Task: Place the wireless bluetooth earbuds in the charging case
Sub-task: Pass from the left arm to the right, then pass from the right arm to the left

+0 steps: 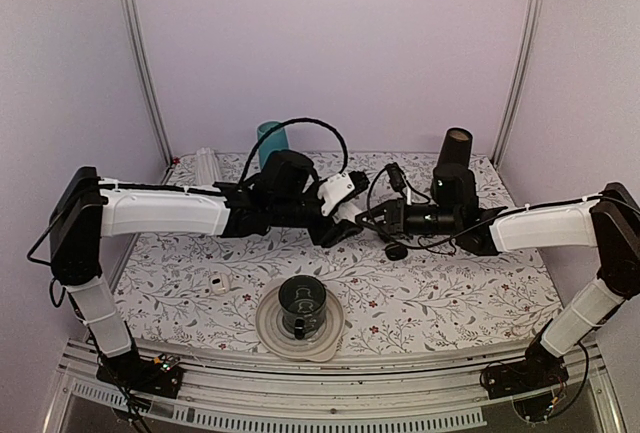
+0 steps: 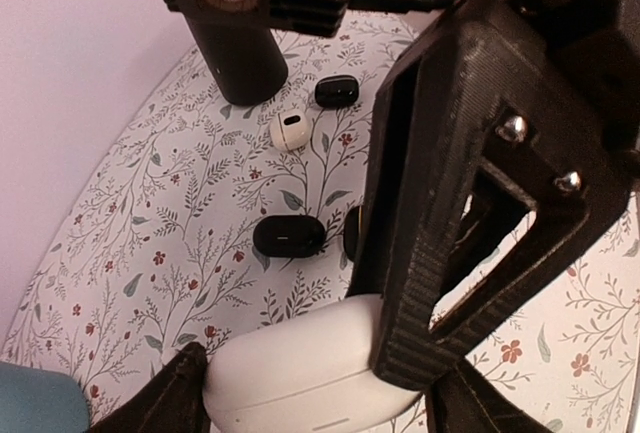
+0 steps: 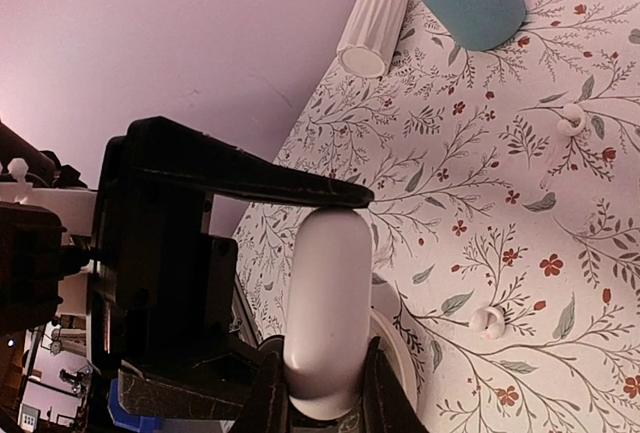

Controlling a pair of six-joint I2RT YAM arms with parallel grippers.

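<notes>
The white charging case point(image 2: 300, 368) is held in the air between both arms, lid shut with its seam showing. My left gripper point(image 2: 310, 403) is opening around its two ends. My right gripper point(image 3: 325, 393) is shut on its flat sides point(image 3: 325, 293), and one right finger point(image 2: 440, 203) crosses in front of it in the left wrist view. In the top view the two grippers point(image 1: 345, 215) point(image 1: 385, 218) meet over the table's middle and hide the case. A small white earbud with a dark mark point(image 2: 290, 130) lies on the floral cloth.
Two black oval pieces point(image 2: 289, 236) point(image 2: 337, 90) lie below. Small white pieces point(image 3: 487, 321) point(image 3: 572, 121) lie on the left side. A plate point(image 1: 270, 333) with a dark cup point(image 1: 302, 305) stands in front. A teal cup point(image 1: 270, 141), ribbed white cylinder point(image 1: 205, 165) and black cylinder point(image 1: 455, 148) stand at the back.
</notes>
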